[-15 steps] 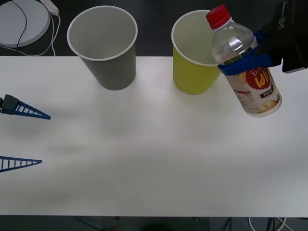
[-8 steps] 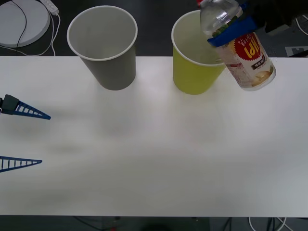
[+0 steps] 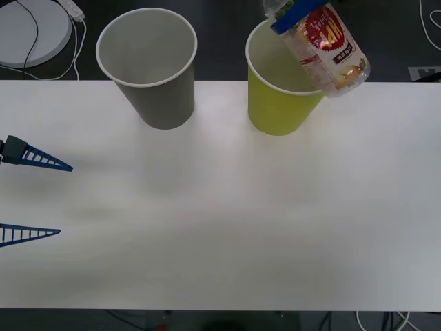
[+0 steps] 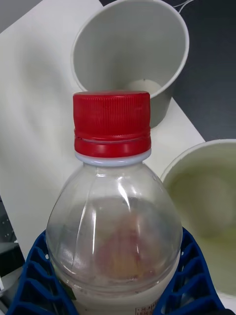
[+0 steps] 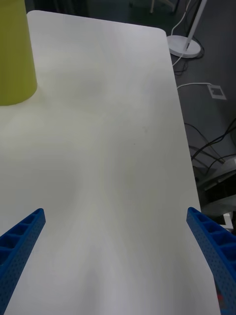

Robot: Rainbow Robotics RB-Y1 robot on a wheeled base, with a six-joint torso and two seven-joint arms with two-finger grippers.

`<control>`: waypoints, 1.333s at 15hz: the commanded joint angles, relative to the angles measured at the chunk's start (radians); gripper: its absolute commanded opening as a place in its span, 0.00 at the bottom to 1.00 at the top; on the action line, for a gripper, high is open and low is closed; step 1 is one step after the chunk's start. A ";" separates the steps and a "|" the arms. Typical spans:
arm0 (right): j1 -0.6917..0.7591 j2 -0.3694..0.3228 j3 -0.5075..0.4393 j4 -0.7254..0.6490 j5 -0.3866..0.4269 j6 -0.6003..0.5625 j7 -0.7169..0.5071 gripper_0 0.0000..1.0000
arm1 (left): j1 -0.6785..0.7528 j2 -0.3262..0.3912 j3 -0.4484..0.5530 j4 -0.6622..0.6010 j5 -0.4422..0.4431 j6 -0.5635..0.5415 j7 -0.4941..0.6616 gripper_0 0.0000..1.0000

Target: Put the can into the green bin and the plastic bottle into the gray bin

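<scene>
While clamped in right hand (image 4: 118,290) | plastic bottle (image 3: 324,48) tilted above green bin (image 3: 279,103)

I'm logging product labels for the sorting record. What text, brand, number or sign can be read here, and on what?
Plastic bottle, held by the right claw over the green bin: large yellow lettering on red, tilted and not legible; small print below it is too blurred.
Gray bin: no text.
Left claw: no markings.

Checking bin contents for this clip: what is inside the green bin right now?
The green bin shows only its pale inner wall and floor. The plastic bottle, held by the right hand, covers part of its far rim in the front view.
</scene>
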 commanded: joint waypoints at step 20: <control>-0.394 0.456 0.216 0.677 0.238 0.017 -0.001 0.00 | 0.000 0.000 0.000 0.000 0.000 0.000 0.000 1.00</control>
